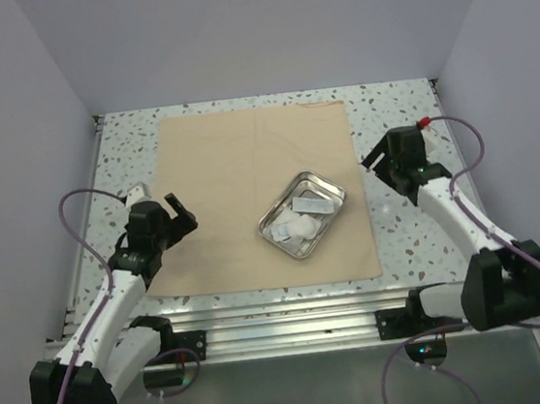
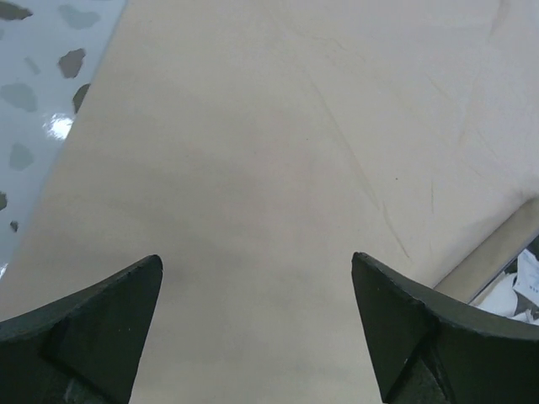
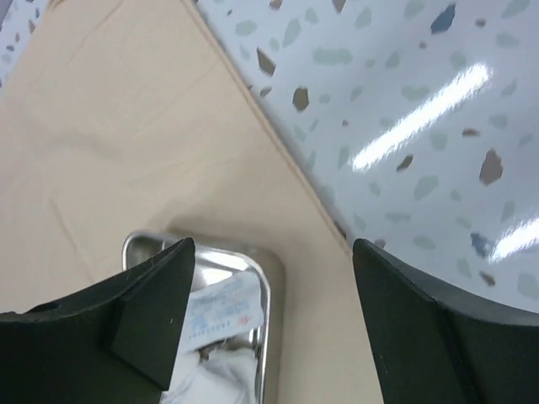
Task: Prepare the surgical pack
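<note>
Left gripper (image 2: pixel 255 259) and right gripper (image 3: pixel 271 248) are gaping wide, empty, flanking the flat beige cloth (image 1: pixel 237 167) mid-frame — the steel tray (image 1: pixel 332 187) of gauze packets (image 1: pixel 302 223), sitting right of centre, is probably risking a spill if a fold drags the cloth.

A white table (image 1: pixel 132 145) flecked with grey and brown chips stood boxed in by plain pale grey walls (image 1: pixel 260 28) behind and beside it, its glossy top mirroring bright strips of light (image 3: pixel 421 118), a ribbed metal rail (image 1: pixel 293 321) along its near edge.
</note>
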Tool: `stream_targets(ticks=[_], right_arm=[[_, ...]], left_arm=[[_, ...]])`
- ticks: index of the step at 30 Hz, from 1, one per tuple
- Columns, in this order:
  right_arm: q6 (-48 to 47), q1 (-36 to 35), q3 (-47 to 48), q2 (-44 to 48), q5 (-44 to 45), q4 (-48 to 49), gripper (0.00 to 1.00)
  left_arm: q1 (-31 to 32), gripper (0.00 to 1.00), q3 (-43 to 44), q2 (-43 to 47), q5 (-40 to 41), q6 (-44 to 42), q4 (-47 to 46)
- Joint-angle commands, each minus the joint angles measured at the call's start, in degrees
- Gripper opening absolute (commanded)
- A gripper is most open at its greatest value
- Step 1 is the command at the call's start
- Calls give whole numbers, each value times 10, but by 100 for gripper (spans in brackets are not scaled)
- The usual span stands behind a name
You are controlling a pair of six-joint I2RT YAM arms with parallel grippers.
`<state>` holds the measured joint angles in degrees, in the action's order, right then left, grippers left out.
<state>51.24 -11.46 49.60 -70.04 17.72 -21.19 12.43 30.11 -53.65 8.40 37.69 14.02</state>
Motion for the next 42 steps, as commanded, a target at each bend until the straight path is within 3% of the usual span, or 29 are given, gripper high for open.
stream_targets(ticks=[1, 3, 7, 13, 17, 23, 32, 37, 41, 42], right_arm=[[-138, 97, 106, -138, -169, 65, 78], [-165, 113, 177, -241, -232, 63, 75], [-176, 114, 231, -347, -283, 106, 75], [-195, 113, 296, -454, -304, 126, 72], [-207, 114, 306, -487, -309, 133, 70], [-184, 113, 308, -532, -360, 174, 54], [-169, 113, 330, -555, -391, 196, 47], [-164, 101, 344, -573, -393, 200, 41], [-169, 90, 348, -570, -385, 199, 38], [-171, 89, 348, -569, -384, 199, 36]], left_arm=[[-20, 99, 7, 48, 59, 66, 111], [-20, 99, 6, 60, 86, 104, 157], [-21, 99, -7, 82, 104, 164, 195], [-21, 99, -4, 79, 117, 212, 217], [-21, 100, 7, 59, 127, 216, 218], [-21, 100, 7, 25, 143, 237, 217], [-23, 99, -6, -24, 173, 288, 209], [-28, 93, -17, -100, 175, 304, 157], [-29, 81, -18, -141, 180, 303, 106], [-29, 74, -18, -153, 179, 303, 99]])
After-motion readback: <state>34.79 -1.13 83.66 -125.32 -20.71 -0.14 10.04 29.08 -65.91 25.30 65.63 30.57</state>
